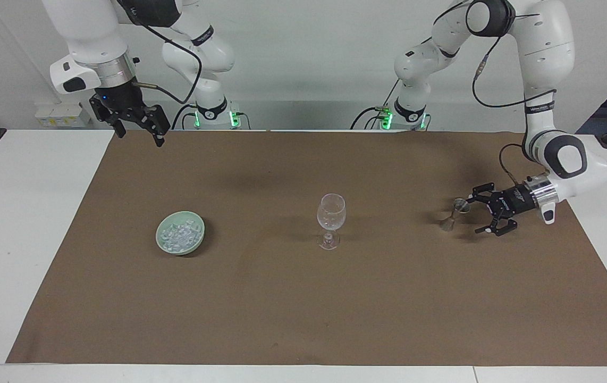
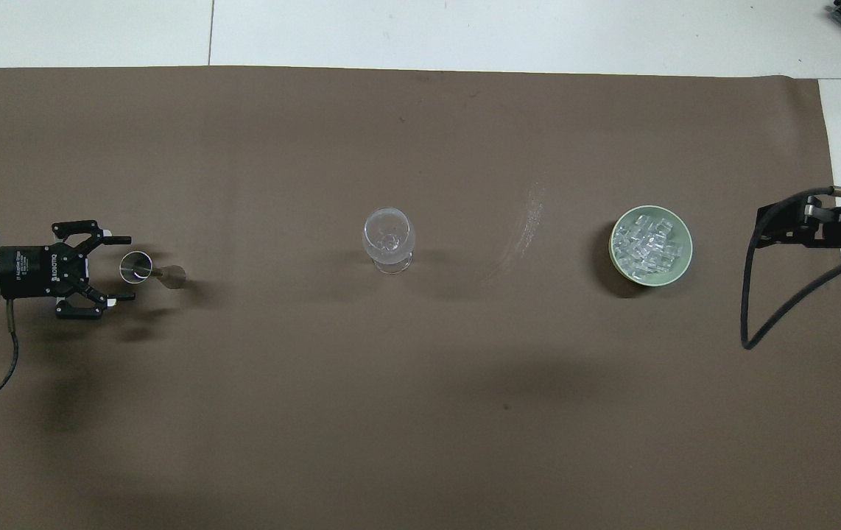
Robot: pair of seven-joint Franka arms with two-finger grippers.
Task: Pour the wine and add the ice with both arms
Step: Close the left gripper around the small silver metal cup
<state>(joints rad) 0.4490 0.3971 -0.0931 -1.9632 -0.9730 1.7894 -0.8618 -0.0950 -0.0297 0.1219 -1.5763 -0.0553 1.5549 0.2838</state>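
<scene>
A small metal jigger [image 1: 455,211] [image 2: 138,266] stands on the brown mat toward the left arm's end. My left gripper [image 1: 472,215] [image 2: 126,268] lies level and low beside it, open, with its fingertips just reaching either side of the jigger's cup and not closed on it. A clear stemmed glass [image 1: 331,213] [image 2: 389,237] stands upright mid-mat. The ice [image 1: 178,233] [image 2: 647,243] is heaped in a pale green bowl [image 1: 189,249] [image 2: 686,254] toward the right arm's end. My right gripper [image 1: 141,137] waits raised and open over the mat's edge beside the bowl. Wine is out of view.
The brown mat [image 1: 303,308] covers most of the white table [image 1: 27,223]. A faint pale smear [image 2: 531,213] marks the mat between glass and bowl. The right arm's black cable [image 2: 752,309] loops over the mat's edge beside the bowl.
</scene>
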